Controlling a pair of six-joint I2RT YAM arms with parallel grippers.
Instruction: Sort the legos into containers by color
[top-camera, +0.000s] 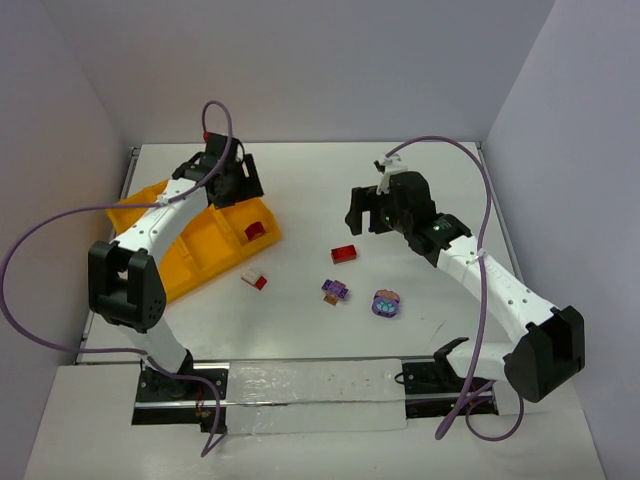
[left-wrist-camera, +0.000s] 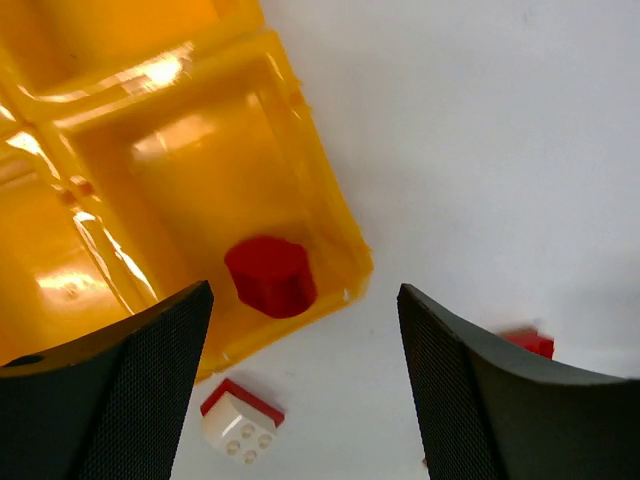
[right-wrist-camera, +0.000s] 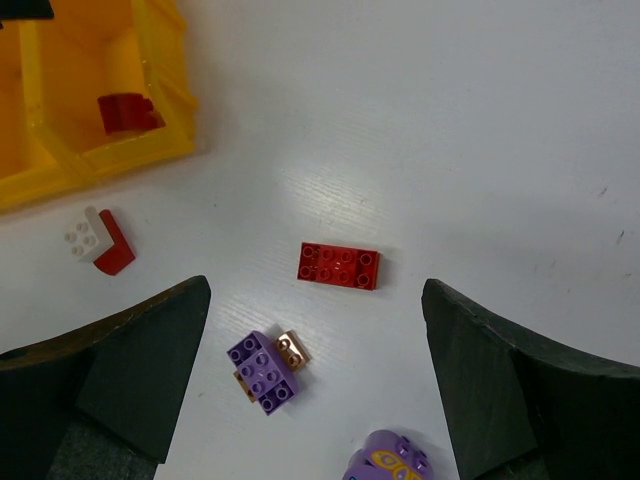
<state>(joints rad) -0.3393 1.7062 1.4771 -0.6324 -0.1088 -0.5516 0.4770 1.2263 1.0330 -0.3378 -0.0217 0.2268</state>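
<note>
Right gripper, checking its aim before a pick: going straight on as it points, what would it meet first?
Likely the red brick, which lies in the gap of the open right gripper; depth is unclear.

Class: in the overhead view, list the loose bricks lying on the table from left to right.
red-and-white brick → red brick → rounded purple piece. The purple-and-orange brick overlaps the red brick's span, so it is left out.

Yellow tray (left-wrist-camera: 335, 215), upper left, holds a red lego (left-wrist-camera: 270, 275); a red-and-white lego (left-wrist-camera: 240, 415) lies on the surface (left-wrist-camera: 480, 150), lower left.
</note>
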